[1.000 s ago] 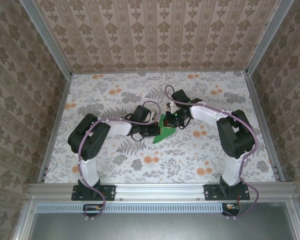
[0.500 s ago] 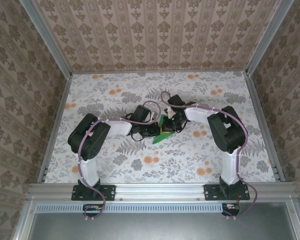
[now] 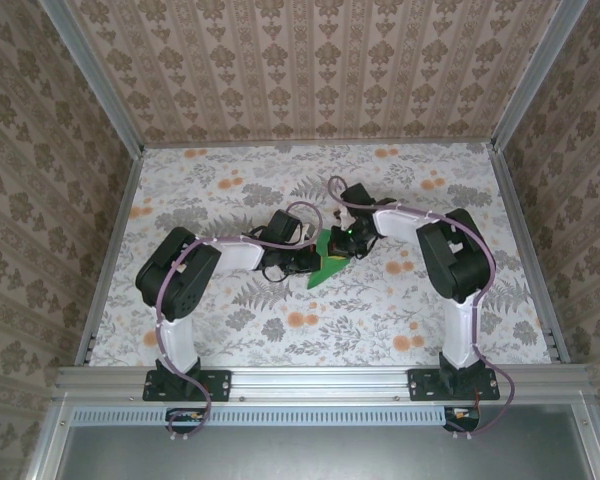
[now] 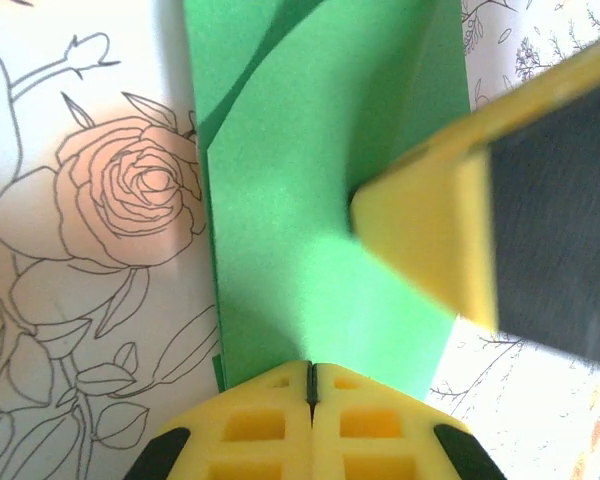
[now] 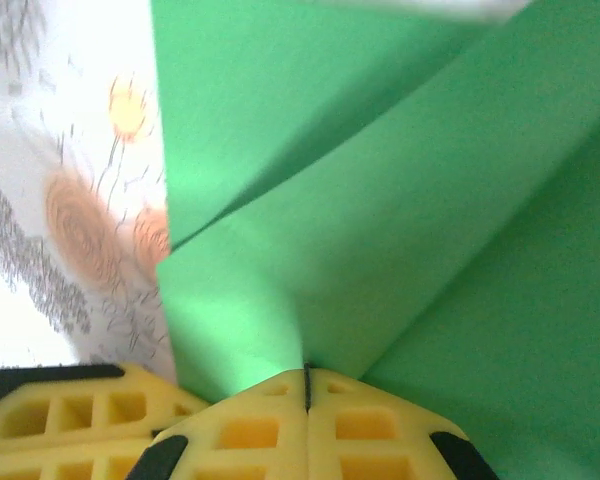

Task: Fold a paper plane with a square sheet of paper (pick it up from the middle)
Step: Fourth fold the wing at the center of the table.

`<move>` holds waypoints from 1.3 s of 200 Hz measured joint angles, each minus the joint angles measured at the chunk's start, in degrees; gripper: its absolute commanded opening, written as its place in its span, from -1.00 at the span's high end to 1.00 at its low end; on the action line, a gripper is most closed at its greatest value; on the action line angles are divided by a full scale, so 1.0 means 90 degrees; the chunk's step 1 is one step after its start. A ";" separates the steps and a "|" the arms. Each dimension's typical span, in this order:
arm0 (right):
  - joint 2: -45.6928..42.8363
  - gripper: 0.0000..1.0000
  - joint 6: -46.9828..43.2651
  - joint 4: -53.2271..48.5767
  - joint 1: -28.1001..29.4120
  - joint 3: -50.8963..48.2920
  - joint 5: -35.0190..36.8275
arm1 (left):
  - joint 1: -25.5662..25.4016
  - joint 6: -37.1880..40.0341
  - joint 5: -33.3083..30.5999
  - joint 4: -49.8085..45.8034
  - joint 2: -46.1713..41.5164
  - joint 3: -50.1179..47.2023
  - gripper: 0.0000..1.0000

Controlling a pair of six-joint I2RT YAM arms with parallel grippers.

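Left gripper (image 3: 305, 262): jaws closed, tips against the square sheet of paper (image 3: 326, 268). Right gripper (image 3: 338, 243): jaws closed, tips on the same sheet from its far right. Sheet: bright green, creased into overlapping layers, mid-table on the floral tablecloth (image 3: 280, 330).

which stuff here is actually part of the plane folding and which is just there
In the job:
partly folded green paper
left gripper, shut, at its edge
right gripper, shut, at the paper too

Just there:
floral table cover
patterned walls
metal frame
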 measured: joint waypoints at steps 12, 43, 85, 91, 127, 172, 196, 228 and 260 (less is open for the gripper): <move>-0.0007 1.00 0.0002 0.0090 -0.0117 0.0010 0.0041 | -0.0002 0.0007 0.0002 0.0000 0.0000 0.0002 1.00; -0.0155 1.00 0.0024 0.0440 -0.0187 -0.0109 -0.0041 | 0.0000 0.0051 0.0005 -0.0032 0.0000 0.0012 1.00; -0.0233 1.00 0.0022 0.0712 0.0092 -0.0187 -0.0357 | 0.0000 0.0056 0.0005 -0.0046 0.0000 0.0012 1.00; -0.0228 1.00 0.0022 0.0729 0.0121 -0.0187 -0.0386 | 0.0000 0.0056 0.0005 -0.0046 0.0000 0.0012 1.00; -0.0007 1.00 -0.0049 0.0767 0.0134 -0.0109 -0.0483 | 0.0000 0.0056 0.0005 -0.0051 0.0000 0.0012 1.00; 0.0330 1.00 -0.0085 0.0775 -0.0347 0.0036 -0.0726 | 0.0000 0.0075 0.0005 -0.0063 0.0000 0.0012 1.00; 0.0529 1.00 -0.0049 0.0794 -0.0712 0.0318 -0.0741 | 0.0000 0.0129 0.0007 -0.0068 0.0000 0.0012 1.00; 0.0833 1.00 0.0143 0.0945 -0.1156 0.0748 -0.0651 | 0.0007 0.0153 0.0036 -0.0075 0.0000 0.0007 1.00; 0.0925 1.00 0.0265 0.1088 -0.1455 0.0964 -0.0389 | 0.0024 0.0165 0.0087 -0.0102 0.0000 0.0007 1.00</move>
